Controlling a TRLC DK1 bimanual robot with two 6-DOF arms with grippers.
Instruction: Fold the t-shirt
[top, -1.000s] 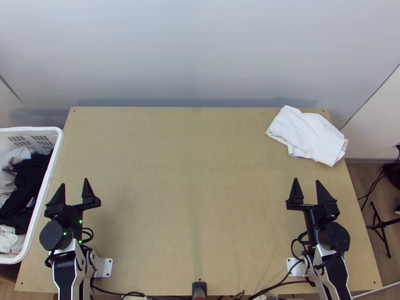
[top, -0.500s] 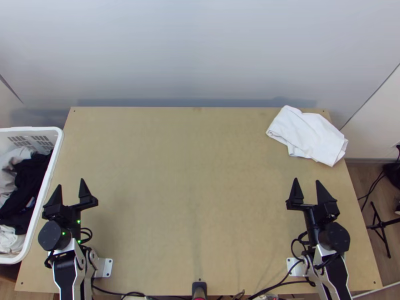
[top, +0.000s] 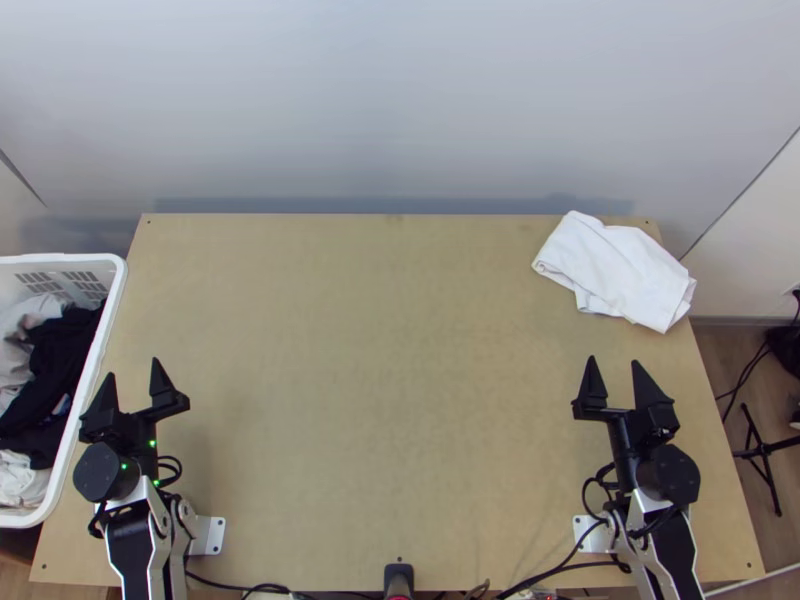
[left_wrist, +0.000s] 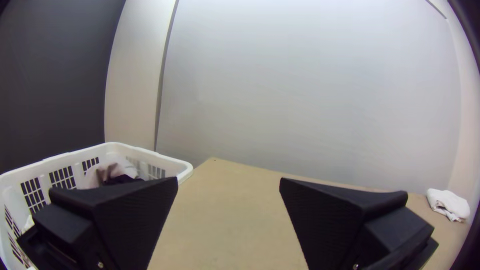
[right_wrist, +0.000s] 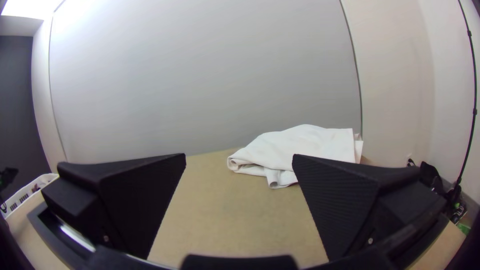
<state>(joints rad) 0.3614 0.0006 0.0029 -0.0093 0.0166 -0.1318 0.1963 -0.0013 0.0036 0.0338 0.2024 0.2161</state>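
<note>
Laundry basket: white plastic with slotted sides, at the worktop's left edge; this laundry basket (top: 100, 260) holds loosely heaped laundry.
Basket contents: a black garment (top: 60, 355) in the middle, pale grey fabric (top: 35, 310) toward the far end, white fabric (top: 18, 480) toward the near end.
Left pincer: the left pincer (top: 133, 368) is open with nothing in it, near the basket.
Worktop: light wood; the worktop (top: 380, 380) spans both arms.
Right pincer: the right pincer (top: 613, 360) is open and holds nothing, on the near side of the white cloth.
White cloth: the white cloth (top: 615, 265), probably the t-shirt, lies at the far right corner in uneven, overlapping layers.
Progress: if that is the t-shirt, folding looks largely done, with perhaps some tidying left; if the shirt is in the basket, everything remains.
</note>
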